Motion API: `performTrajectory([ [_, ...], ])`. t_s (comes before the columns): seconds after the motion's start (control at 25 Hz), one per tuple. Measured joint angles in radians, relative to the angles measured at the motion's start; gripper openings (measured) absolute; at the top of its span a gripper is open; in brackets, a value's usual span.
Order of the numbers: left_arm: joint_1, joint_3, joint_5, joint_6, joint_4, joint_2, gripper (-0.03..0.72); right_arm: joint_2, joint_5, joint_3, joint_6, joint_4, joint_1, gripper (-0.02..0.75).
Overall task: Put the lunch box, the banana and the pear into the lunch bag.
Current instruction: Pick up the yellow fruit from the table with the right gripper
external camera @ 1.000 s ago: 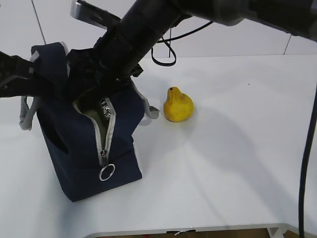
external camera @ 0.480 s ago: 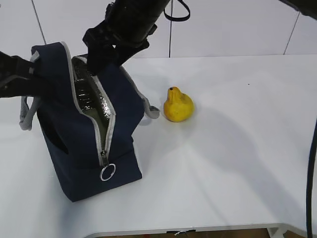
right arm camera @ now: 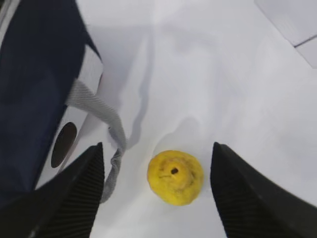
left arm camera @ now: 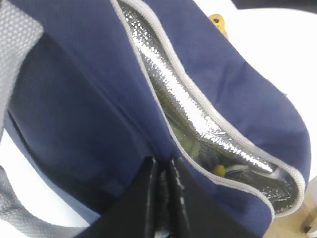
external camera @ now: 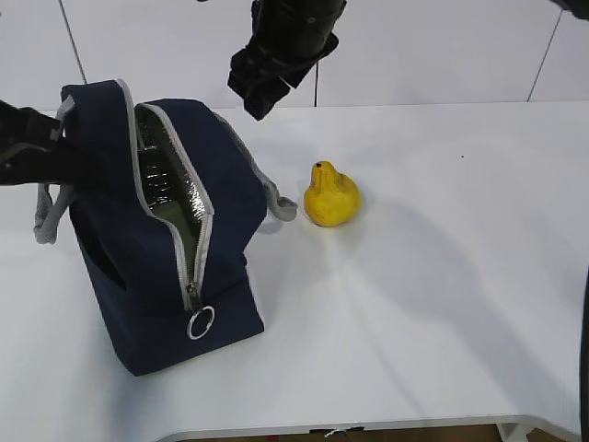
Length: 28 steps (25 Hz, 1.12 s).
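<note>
A: Lunch bag [external camera: 166, 239] — location?
B: Left half of the exterior frame, standing upright on the white table [external camera: 442, 295]. Top unzipped, mouth gaping, silver lining [left arm camera: 198, 119] visible. Zipper ring pull [external camera: 200, 323] hangs low on the front edge.

A: Pear?
B: Pear [external camera: 331, 195] sits on the table right of the bag, near it but not touching, about frame centre. Stem end up. Right wrist view shows it lower centre [right arm camera: 175, 177].

A: Right gripper?
B: Right gripper [external camera: 271, 78] at top centre of the exterior view, above the table, between bag and pear, off both. In its wrist view the two fingers [right arm camera: 69, 193] stand wide apart with the pear between them far below; nothing held.

A: Left gripper?
B: Left gripper [left arm camera: 163, 198] at bottom centre of its wrist view, fingers pressed together, pinching the navy fabric at the bag's rim. In the exterior view the arm comes in from the left edge.

A: Anything inside the bag?
B: Small yellow bit [left arm camera: 219, 170] shows deep in the opening; cannot tell what it is. Grey handle [right arm camera: 99, 111] droops on the pear side.
</note>
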Motion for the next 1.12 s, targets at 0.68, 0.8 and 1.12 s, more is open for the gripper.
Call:
performTrajectory([
  [0.68,0.000,0.000,0.003,0.000,0.002,0.000,-0.001,-0.199,0.002,0.161,0.069,0.154,-0.222,0.547],
  [0.8,0.000,0.000,0.003,0.000,0.002,0.000,-0.001,-0.258,-0.004,0.292,0.069,0.157,-0.229,0.547],
  [1.12,0.000,0.000,0.003,0.000,0.002,0.000,-0.001,-0.433,-0.274,0.677,0.065,0.183,-0.229,0.547],
])
